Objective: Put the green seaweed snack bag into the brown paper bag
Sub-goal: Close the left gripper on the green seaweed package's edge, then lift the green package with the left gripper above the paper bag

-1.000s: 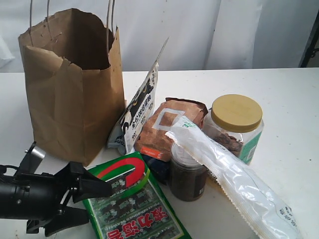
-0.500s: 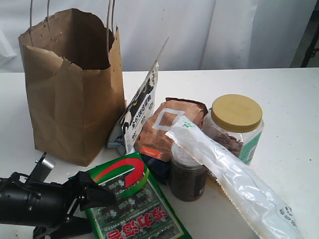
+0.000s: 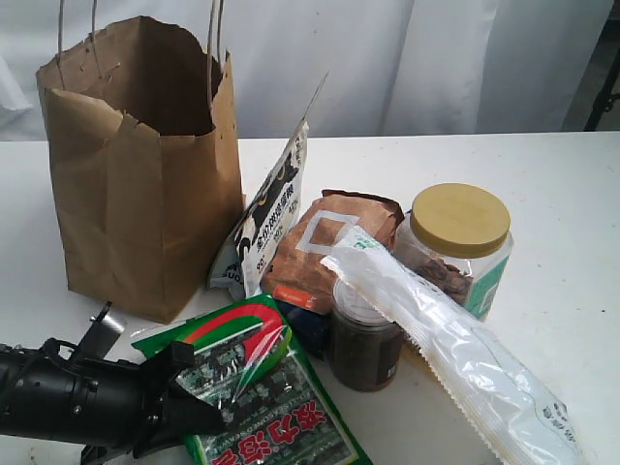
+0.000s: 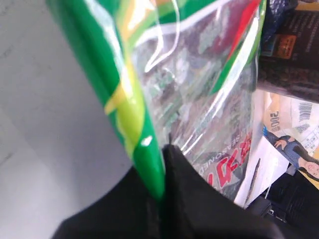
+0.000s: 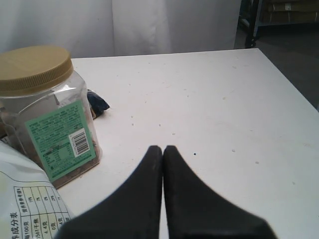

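The green seaweed snack bag lies at the front of the table, its left edge now lifted and creased. My left gripper is shut on that edge; in the left wrist view the green seaweed snack bag is pinched between the black fingers. The brown paper bag stands upright and open-topped behind, at the far left, apart from the packet. My right gripper is shut on nothing, above bare table to the right of the jar; it does not show in the exterior view.
Right of the paper bag stand a white-and-black pouch, a reddish-brown crinkled packet, a small dark jar and a yellow-lidded jar. A long clear plastic packet lies across them. White table extends to the right.
My left gripper has dropped and slid right along the snack bag's left edge and shut on it. That edge has lifted and buckled. The right gripper shows no earlier frame.
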